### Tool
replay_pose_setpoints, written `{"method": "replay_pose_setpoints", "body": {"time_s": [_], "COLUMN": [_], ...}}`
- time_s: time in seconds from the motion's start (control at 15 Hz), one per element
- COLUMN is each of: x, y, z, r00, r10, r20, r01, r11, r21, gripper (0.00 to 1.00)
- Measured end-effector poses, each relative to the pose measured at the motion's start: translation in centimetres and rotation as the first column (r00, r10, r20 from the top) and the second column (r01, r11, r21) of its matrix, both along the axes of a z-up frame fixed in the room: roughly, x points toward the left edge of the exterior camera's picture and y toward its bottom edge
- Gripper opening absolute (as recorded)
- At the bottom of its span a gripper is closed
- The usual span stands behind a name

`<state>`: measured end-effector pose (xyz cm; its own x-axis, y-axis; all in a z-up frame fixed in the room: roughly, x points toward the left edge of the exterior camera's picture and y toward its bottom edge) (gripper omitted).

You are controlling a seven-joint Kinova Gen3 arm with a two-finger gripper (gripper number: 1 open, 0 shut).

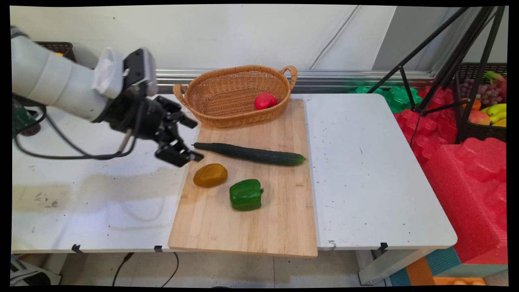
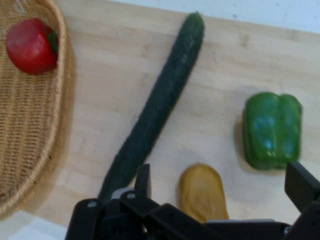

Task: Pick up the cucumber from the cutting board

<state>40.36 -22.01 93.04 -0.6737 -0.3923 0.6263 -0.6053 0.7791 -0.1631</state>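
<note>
- The gripper (image 1: 188, 140) sits left of centre in the main view, above the left edge of the board (image 1: 251, 227); its jaws stand apart and hold nothing.
- In the hand view one finger (image 2: 143, 181) shows at lower centre and the other at the lower right edge, with the potato (image 2: 201, 192) between them and further off.
- The cucumber (image 1: 249, 153) lies across the middle of the board; its left tip is just beside the lower finger in the main view. They do not touch.
- Risk: lowering the fingers here could nudge that tip and roll the cucumber, which is long and round.
- Risk: the potato lies just below the gripper; a low sweep could knock it toward the pepper (image 1: 245, 195) near it.
- The basket (image 1: 227, 87) at upper centre rests on the board's far edge with a tomato (image 1: 265, 101) inside; its left handle is near the gripper.
- Open room: bare table (image 1: 377, 170) right of the board, bare board toward the bottom of the frame.
- Cables hang at the left and could drag across the table.
</note>
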Motion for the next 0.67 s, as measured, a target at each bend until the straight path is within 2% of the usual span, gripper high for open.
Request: {"method": "replay_pose_setpoints", "body": {"time_s": [0.4, 0.67], "x": [-4.5, -7.5], "y": [-4.8, -8.7], "z": [-0.7, -2.5], "r00": [0.999, 0.995], "r10": [0.008, -0.010], "r20": [0.047, 0.100], "r01": [-0.007, 0.009], "r11": [1.000, 1.000], "r21": [-0.010, 0.014], "gripper": [1.00, 1.00]}}
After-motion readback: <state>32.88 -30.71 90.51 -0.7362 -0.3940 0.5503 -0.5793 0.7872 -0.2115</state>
